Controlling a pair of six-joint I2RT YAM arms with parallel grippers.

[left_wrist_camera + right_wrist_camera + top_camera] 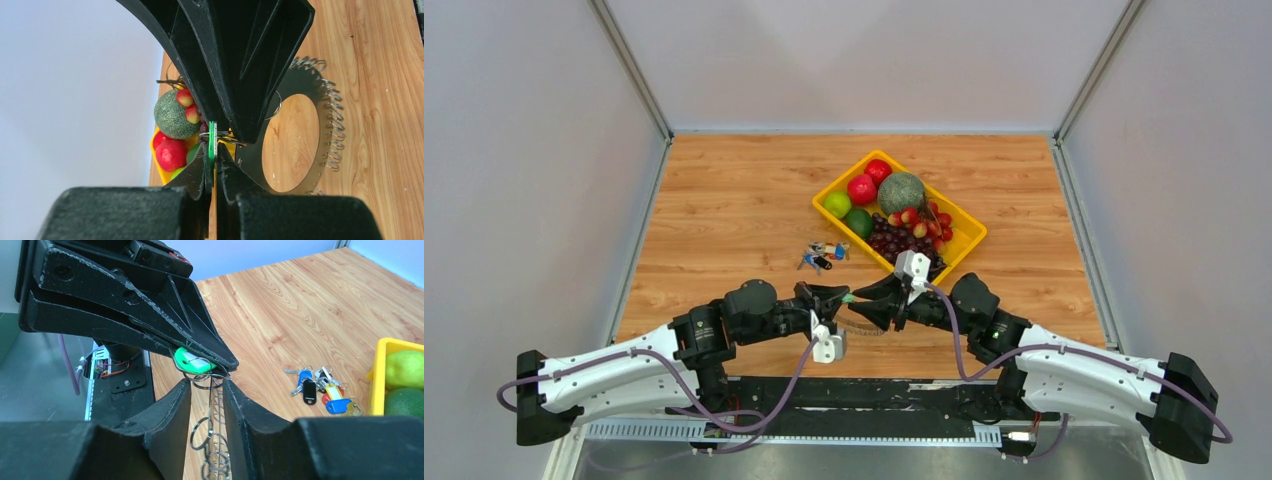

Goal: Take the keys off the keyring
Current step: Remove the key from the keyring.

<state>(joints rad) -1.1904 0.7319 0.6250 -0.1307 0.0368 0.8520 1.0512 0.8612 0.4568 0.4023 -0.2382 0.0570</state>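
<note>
L gripper (226,361) clamped on green tag (192,359); keyring (216,450) hung straight below, lower-centre frame, between part-open jaws of R gripper (206,382), the nearer one.

Bright green tag (192,360), silver keys (333,125), light-brown wood-grain counter (734,200), yellow tray (977,236), grey-green netted melon (901,192), small key bunch (320,390) with blue, red and black heads
</note>
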